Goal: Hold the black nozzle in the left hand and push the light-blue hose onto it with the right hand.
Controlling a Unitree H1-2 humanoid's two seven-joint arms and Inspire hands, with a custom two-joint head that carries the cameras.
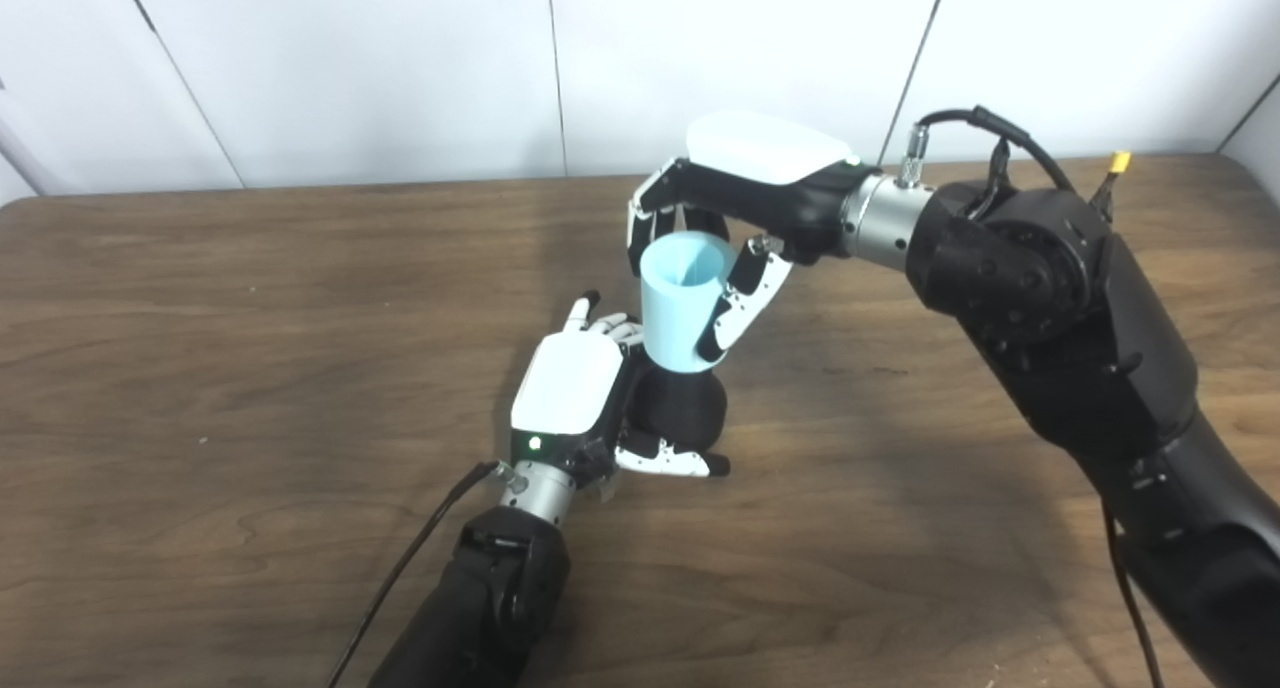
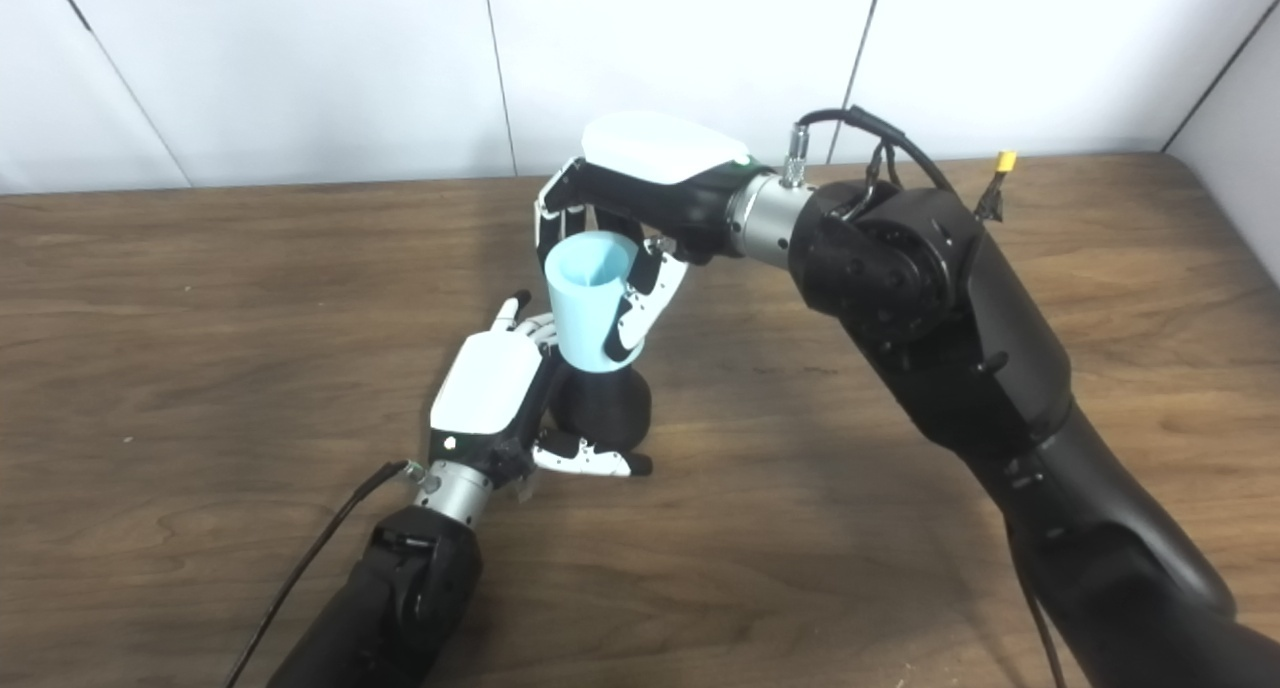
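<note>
The left hand clamps the black nozzle on the table. The right hand grips the hose, a stiff, light tube, by its sides, seemingly seated on the nozzle.

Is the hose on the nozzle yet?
On: the hose stands upright with its lower end meeting the nozzle. How far it is seated, cannot tell.

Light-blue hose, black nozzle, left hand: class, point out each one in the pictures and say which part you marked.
light-blue hose (image 1: pixel 678 313): left eye view, on its outer wall below the open rim.
black nozzle (image 1: pixel 685 408): left eye view, on its rounded side.
left hand (image 2: pixel 485 383): right eye view, on its white back cover.
</note>
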